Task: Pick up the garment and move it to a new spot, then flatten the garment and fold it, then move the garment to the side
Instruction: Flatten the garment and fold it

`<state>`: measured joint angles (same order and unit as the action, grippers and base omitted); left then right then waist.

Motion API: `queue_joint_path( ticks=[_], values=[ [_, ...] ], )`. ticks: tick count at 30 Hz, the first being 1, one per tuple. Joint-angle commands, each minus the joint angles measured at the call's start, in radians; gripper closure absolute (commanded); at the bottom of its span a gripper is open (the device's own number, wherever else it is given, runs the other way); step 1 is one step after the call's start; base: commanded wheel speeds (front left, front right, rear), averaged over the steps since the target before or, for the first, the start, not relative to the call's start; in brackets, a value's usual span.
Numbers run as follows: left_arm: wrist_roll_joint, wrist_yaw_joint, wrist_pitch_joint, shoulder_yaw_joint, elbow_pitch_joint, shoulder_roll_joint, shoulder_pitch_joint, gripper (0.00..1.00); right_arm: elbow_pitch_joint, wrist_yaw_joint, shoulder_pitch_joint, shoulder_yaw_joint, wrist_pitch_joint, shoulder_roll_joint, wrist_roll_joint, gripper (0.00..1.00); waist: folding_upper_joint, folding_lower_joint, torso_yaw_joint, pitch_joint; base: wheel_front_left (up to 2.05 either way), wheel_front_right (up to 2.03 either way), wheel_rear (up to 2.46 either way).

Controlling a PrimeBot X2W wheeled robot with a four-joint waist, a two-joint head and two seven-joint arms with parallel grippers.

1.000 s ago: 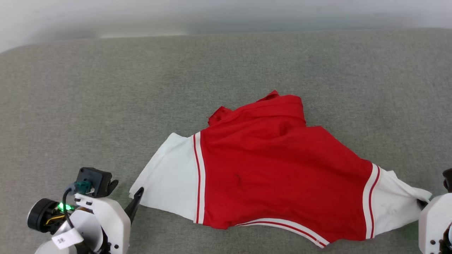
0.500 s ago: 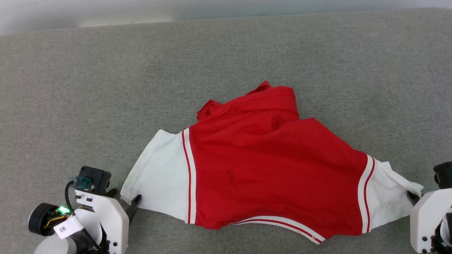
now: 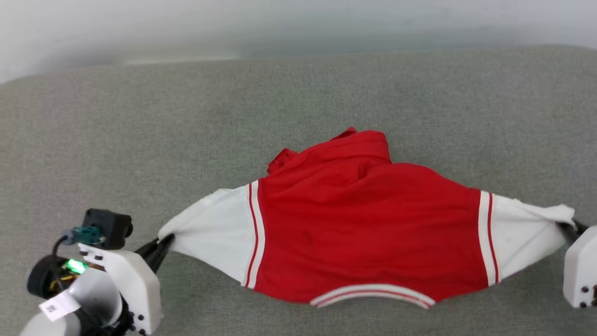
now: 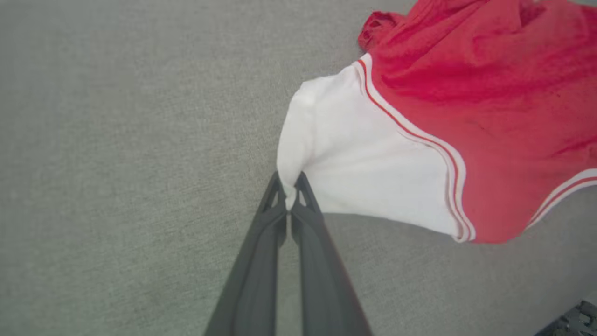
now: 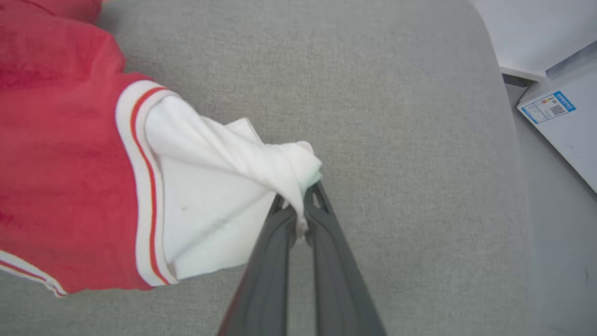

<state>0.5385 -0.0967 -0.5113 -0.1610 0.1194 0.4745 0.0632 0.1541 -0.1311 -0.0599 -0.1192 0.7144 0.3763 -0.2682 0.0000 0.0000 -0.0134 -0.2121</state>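
counter (image 3: 140, 140): broad, covered in matte grey woven cloth, rounded at the far corners. shirt (image 3: 364, 224): thin bright red fabric with white short sleeves, narrow red-and-white stripe trim, and a red bottom hem rumpled on the far side. it lies mid-counter, long axis running sleeve to sleeve across the robot's front, stretched between the two hands, with its striped neckline bowing away from the near edge. left sleeve (image 4: 364, 168): smooth, tapering to a point, its tip nipped by the left hand (image 4: 289, 196), whose dark fingers are closed together on a small fold of white cloth. right sleeve (image 5: 210, 196): more bunched and creased, its end gripped the same way by the right hand (image 5: 301, 210). the shirt lies inward from both hands, each holding its own end and neither nearer. judgement: the coming move depends on both hands lifting together, and so small a pinch on thin cloth may slip.
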Motion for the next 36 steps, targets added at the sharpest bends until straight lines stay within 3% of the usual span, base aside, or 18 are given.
queue_joint_path(
  ticks=[1, 9, 15, 27, 36],
  values=[
    [0.004, -0.001, 0.000, 0.011, 0.028, 0.019, -0.017, 1.00, 0.009, 0.001, -0.023, -0.008, -0.007, 0.013, -0.015, 1.00, 0.0000, 0.0000, 0.007, 0.030, 0.00, 0.00, 0.00],
    [0.044, 0.019, -0.004, 0.153, 0.308, 0.110, 0.019, 1.00, 0.081, 0.001, -0.167, -0.010, 0.042, 0.101, -0.116, 1.00, 0.0000, 0.0000, 0.003, 0.122, 0.00, 0.00, 0.00],
    [0.073, 0.026, -0.006, 0.248, 0.398, 0.164, 0.119, 1.00, 0.120, 0.001, -0.327, 0.001, 0.064, 0.138, -0.173, 1.00, 0.0000, 0.0000, -0.013, 0.164, 0.00, 0.00, 0.00],
    [0.070, 0.041, 0.018, 0.319, 0.396, 0.229, 0.381, 1.00, 0.082, 0.001, -0.585, 0.077, 0.041, 0.137, -0.206, 1.00, 0.0000, 0.0000, -0.045, 0.160, 0.00, 0.00, 0.00],
    [0.060, 0.024, 0.037, 0.281, 0.272, 0.269, 0.596, 1.00, -0.002, 0.001, -0.755, 0.139, -0.016, 0.111, -0.189, 1.00, 0.0000, 0.0000, -0.060, 0.031, 0.00, 0.00, 0.00]
  ],
)
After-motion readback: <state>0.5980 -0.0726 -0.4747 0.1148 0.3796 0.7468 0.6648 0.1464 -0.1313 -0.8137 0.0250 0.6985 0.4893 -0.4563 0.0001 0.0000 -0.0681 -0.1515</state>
